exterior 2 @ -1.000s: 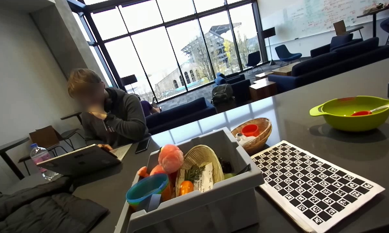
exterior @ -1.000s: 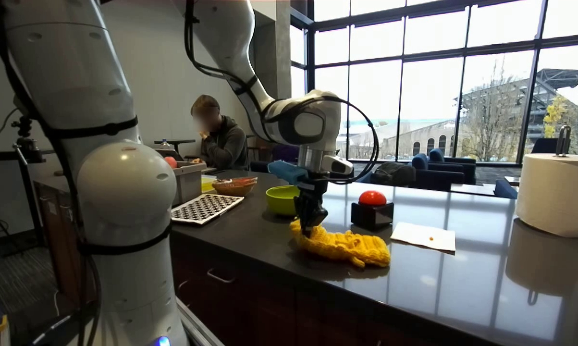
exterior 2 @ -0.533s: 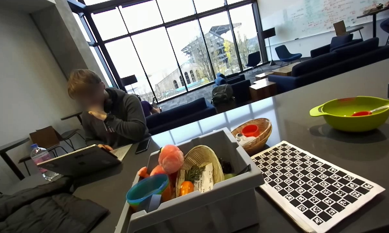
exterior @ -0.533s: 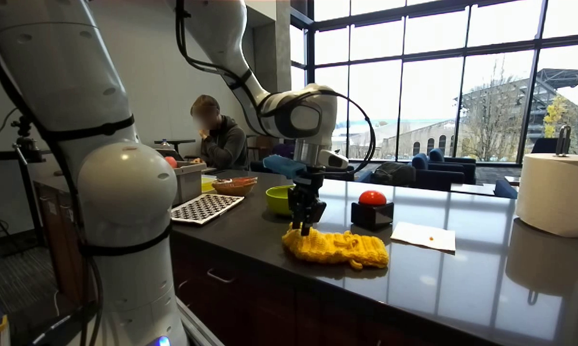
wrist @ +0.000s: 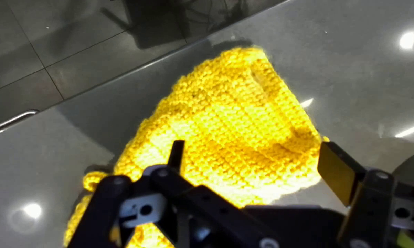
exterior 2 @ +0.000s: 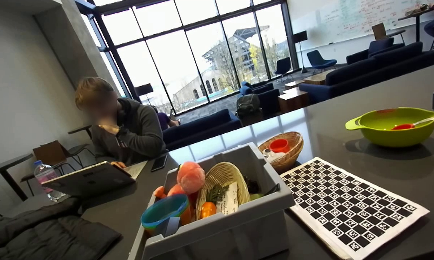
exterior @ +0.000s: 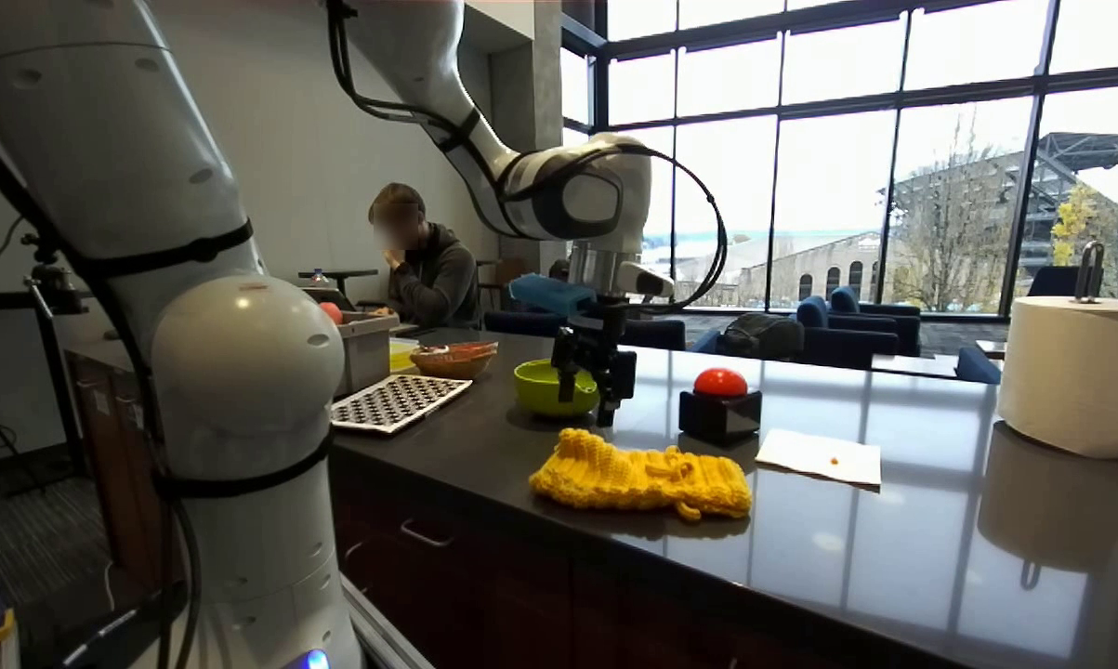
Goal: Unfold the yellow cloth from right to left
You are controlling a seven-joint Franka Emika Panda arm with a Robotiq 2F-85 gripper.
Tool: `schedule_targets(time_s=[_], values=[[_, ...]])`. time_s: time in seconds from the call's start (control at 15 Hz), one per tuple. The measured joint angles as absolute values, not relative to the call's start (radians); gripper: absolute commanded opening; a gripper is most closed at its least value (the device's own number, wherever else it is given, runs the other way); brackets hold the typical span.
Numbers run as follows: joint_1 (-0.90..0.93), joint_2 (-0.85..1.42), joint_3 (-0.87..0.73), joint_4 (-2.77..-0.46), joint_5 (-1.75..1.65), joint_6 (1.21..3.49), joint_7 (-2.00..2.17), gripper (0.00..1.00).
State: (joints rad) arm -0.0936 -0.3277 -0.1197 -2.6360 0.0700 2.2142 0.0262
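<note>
The yellow cloth (exterior: 651,481), thick and knitted, lies on the dark counter close to its front edge. Its left end rises in a small hump, and a loop sticks out at the front. In the wrist view the cloth (wrist: 234,113) spreads below the jaws, part of it hidden behind the gripper's linkage. My gripper (exterior: 586,401) hangs above the cloth's left part, apart from it. The fingers of the gripper (wrist: 256,162) stand wide open with nothing held between them. An exterior view from the bin side shows neither cloth nor gripper.
Behind the gripper sits a green bowl (exterior: 538,395). A red button on a black box (exterior: 719,413) and a white sheet (exterior: 814,455) lie behind and right of the cloth. Farther left are a checkered board (exterior: 401,402) and a grey bin (exterior 2: 217,231). A paper roll (exterior: 1074,381) stands right.
My gripper has opened, let go of the cloth's left end and risen clear of it. That end of the cloth has settled and spread a little to the left.
</note>
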Motion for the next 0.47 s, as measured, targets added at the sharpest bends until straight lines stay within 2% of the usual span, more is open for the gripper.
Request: schedule_targets(time_s=[0.47], values=[[-0.062, -0.41, -0.101, -2.552, 0.07, 2.072, 0.002, 1.0]])
